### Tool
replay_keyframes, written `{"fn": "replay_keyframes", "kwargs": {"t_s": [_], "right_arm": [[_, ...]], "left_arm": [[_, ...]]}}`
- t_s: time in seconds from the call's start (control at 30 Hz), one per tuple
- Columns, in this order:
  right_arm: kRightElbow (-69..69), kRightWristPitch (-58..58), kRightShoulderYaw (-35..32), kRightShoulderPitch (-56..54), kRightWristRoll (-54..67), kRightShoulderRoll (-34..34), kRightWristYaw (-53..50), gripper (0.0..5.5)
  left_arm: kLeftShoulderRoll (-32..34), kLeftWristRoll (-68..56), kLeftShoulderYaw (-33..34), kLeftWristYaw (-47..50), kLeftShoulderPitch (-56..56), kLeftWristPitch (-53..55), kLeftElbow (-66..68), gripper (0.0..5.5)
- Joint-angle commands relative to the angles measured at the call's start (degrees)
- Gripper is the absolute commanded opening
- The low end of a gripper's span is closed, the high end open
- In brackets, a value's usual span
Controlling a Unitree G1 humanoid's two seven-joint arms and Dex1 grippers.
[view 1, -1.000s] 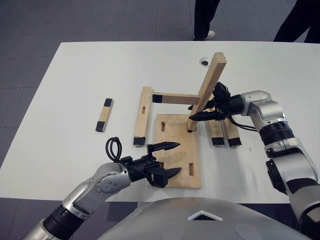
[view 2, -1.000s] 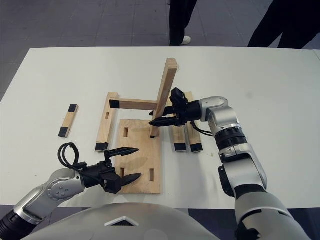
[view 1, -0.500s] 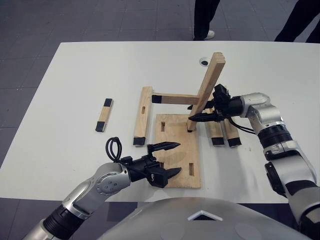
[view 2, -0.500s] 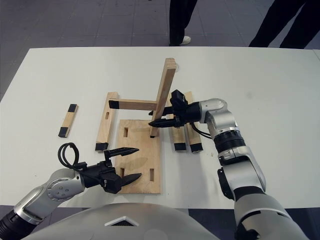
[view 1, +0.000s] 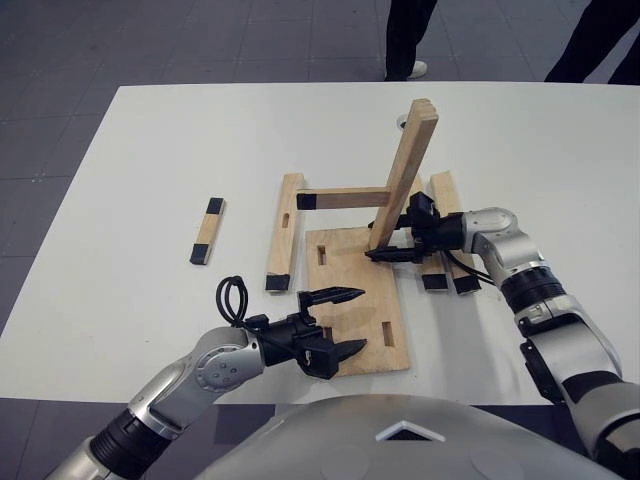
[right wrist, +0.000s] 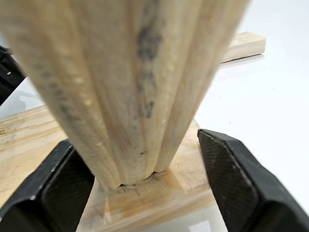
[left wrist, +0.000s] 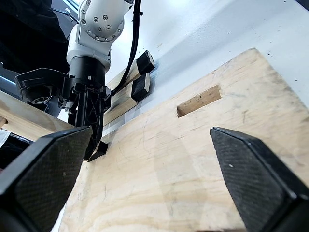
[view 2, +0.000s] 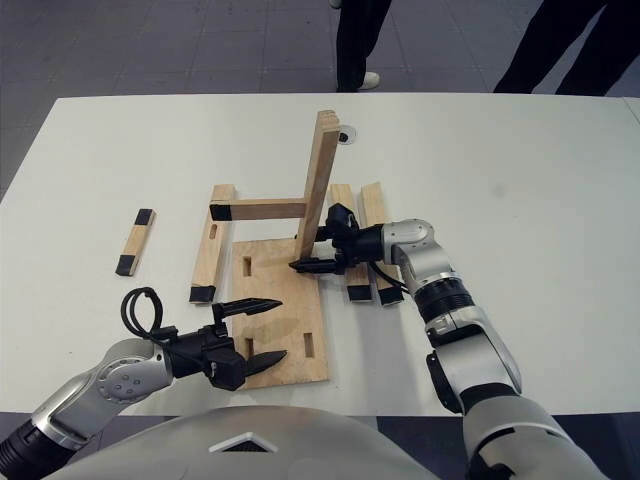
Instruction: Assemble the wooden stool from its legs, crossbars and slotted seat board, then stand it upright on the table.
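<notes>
— Where's the pale wooden leg (view 1: 405,170)?
— Standing on the flat slotted plywood seat board (view 1: 350,275) mid-desk, long axis near upright and slightly tilted. The right hand (view 1: 383,255) is open around its foot. The left hand (view 1: 363,318) hovers spread over the board's near edge.
— Surroundings?
— White desk (view 1: 150,150), dark grey tiled floor (view 1: 200,40).

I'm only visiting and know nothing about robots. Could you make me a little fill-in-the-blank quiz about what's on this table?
The upright leg stands on the slotted ___ board. Its base is between the fingers of the robot's ___ gripper. The left gripper hovers over the board's near edge with its fingers ___. The short crossbar lying alone has ___ ends.
Missing words: seat, right, open, black.
</notes>
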Motion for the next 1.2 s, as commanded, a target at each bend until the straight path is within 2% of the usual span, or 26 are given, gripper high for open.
{"fn": "replay_keyframes", "kwargs": {"t_s": [0.03,0.2,0.63,0.93,1.2], "right_arm": [[4.4,6.9,5.2,9.0,-10.7,-4.1,-6.2,3.6],[-6.1,8.0,3.1,11.9,-5.3,-8.5,0.2,3.6],[-18.8,12.8,-5.0,14.2,0.8,-11.9,0.4,3.6],[-35.9,16.4,-14.6,22.1,3.0,-17.1,-5.2,3.6],[-49.8,18.5,-22.4,28.7,6.2,-16.8,-13.1,3.6]], "left_arm": [[4.3,6.1,-5.1,-9.1,3.6,5.0,9.6,4.56],[4.3,5.7,-5.3,-8.9,3.1,4.7,10.4,4.56],[4.5,5.0,-5.1,-8.3,2.6,3.9,11.3,4.56],[3.3,6.0,-4.0,-6.5,0.6,3.5,12.5,4.56],[0.1,7.9,-3.8,-4.2,-4.0,3.3,15.2,4.56]]}}
